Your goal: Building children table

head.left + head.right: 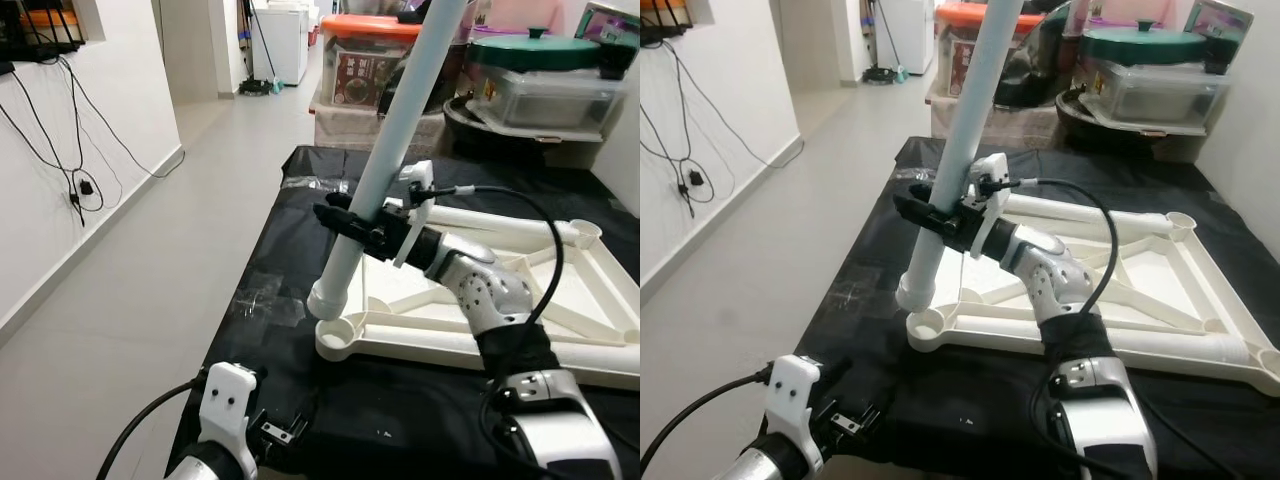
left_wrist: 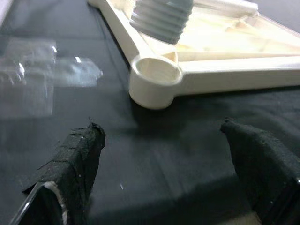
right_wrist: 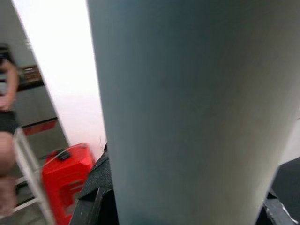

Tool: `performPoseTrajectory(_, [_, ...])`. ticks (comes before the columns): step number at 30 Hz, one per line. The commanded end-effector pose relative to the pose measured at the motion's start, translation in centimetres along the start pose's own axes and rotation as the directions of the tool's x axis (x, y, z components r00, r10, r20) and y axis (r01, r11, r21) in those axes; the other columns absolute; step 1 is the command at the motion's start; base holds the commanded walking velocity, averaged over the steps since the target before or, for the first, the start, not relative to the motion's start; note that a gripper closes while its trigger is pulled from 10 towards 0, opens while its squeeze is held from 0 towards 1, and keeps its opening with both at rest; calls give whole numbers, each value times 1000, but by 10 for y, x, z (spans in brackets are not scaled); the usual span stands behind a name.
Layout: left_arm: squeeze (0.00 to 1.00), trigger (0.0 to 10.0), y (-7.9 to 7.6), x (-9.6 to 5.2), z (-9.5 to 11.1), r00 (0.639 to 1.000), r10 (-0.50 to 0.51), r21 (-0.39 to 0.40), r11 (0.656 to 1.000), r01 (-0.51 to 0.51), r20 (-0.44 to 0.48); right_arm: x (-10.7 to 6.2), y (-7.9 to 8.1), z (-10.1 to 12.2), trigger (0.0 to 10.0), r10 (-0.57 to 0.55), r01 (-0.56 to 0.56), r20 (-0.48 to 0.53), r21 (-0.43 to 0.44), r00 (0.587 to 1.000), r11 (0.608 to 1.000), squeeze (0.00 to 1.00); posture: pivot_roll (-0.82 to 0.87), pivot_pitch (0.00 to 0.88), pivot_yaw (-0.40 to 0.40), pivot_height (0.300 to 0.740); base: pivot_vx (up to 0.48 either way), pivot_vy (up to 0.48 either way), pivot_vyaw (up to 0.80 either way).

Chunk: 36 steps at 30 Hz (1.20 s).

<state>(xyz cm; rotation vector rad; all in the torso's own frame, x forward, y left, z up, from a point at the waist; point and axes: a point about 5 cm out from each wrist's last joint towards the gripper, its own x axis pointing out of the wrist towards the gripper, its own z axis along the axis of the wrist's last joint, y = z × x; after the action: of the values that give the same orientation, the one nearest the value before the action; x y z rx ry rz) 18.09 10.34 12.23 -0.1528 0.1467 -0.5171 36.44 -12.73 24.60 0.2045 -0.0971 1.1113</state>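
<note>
A cream table frame point(image 1: 590, 290) lies upside down on a black-covered table point(image 1: 270, 250). Its near left corner has a round threaded socket point(image 1: 337, 335). My right gripper point(image 1: 350, 222) is shut on a long pale blue table leg point(image 1: 395, 140), held tilted, its threaded end point(image 1: 330, 298) just above that socket and slightly off it. In the left wrist view the leg's threads point(image 2: 161, 18) hang over the socket point(image 2: 155, 75). My left gripper point(image 2: 168, 164) is open, low at the table's near left edge, nothing between its fingers point(image 2: 77, 154).
Clear plastic wrapping point(image 1: 262, 300) lies on the black cover left of the socket. Storage boxes point(image 1: 365, 60) and a green-lidded container point(image 1: 535, 50) stand behind the table. Grey floor point(image 1: 150, 260) runs along the left, with cables on the white wall point(image 1: 60, 150).
</note>
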Motion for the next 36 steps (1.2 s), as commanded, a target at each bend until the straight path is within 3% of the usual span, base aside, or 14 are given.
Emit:
performPoseTrajectory(1, [0,10000,-3,-5,8,1000,-24,20,1000,24,11,1,0,5,10000,54,-53,4,-38,999,998,0,192,131,-11,740,0,0,0])
performPoseTrajectory(3, [0,10000,-4,-9,17,999,-25,84,996,21,45,2,1,3,10000,90,-91,-12,-58,996,994,0,197,144,-7,740,0,0,0])
performPoseTrajectory(9, [0,10000,-3,-15,29,997,23,161,986,-35,76,6,1,-1,10000,159,-161,-37,-82,987,983,0,207,168,-12,740,0,0,0])
performPoseTrajectory(19, [0,10000,-12,-21,31,998,29,136,990,-36,52,18,9,-4,10000,268,-272,-56,-97,962,957,0,210,199,-21,740,0,0,0])
performPoseTrajectory(25, [0,10000,-12,-20,32,998,44,137,989,-51,53,13,17,-14,10000,418,-424,-128,-25,899,905,0,205,207,-28,740,0,0,0])
performPoseTrajectory(36, [0,10000,-14,-19,33,998,47,137,989,-53,47,10,13,-28,10000,394,-409,-207,-35,896,912,0,201,208,-33,740,0,0,0])
